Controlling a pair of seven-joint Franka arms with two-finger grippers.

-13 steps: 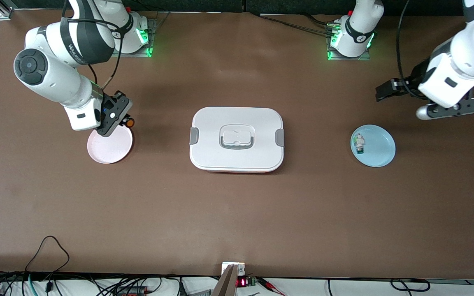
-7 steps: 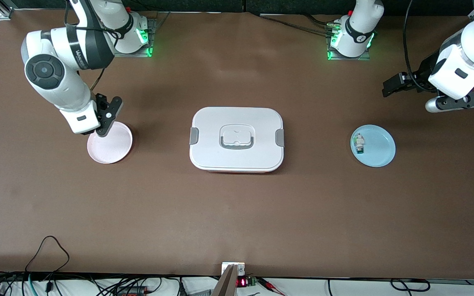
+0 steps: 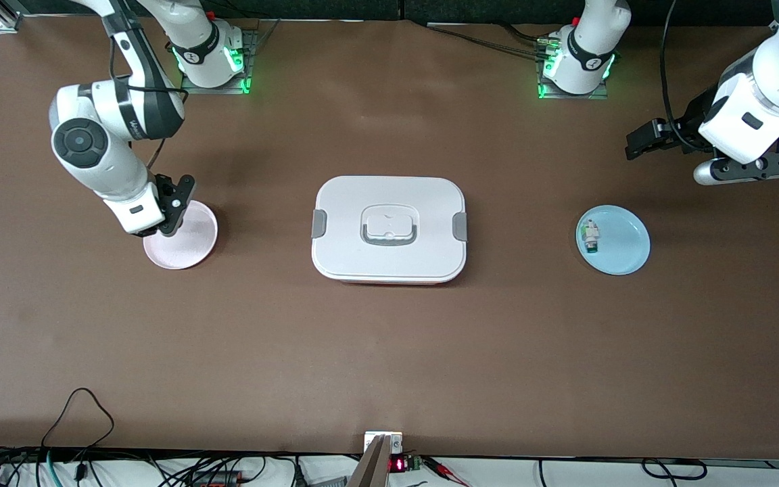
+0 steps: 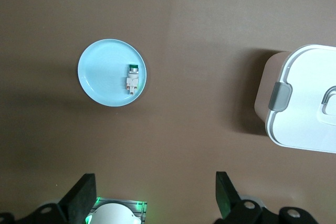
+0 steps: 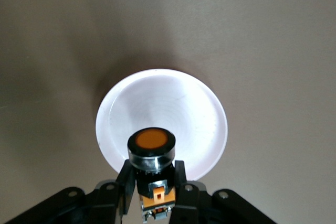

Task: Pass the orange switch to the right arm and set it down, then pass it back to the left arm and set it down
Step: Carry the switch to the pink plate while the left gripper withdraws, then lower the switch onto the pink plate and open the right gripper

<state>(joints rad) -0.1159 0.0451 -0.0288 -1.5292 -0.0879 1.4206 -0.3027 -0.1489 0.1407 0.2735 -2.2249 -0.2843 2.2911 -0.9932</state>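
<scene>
Right gripper (image 5: pixel 153 184) shifted over pink plate (image 3: pixel 193 247), jaws clamping orange switch (image 5: pixel 152 153); left gripper (image 4: pixel 152 198) waits, jaws wide.

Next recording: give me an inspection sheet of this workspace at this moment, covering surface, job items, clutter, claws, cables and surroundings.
Surface: brown table, bare between items.
Job's things: orange switch held in the right claw over the pink plate; white box shut at the table's middle.
Clutter: blue plate toward the left arm's end, carrying a white-and-green component.
Claws: right claw shut on the orange switch; left claw open, high over the table at its own end, waiting.
Cables: black loop at the table's near edge; more leads below it.
Surroundings: both arm bases lit green.
</scene>
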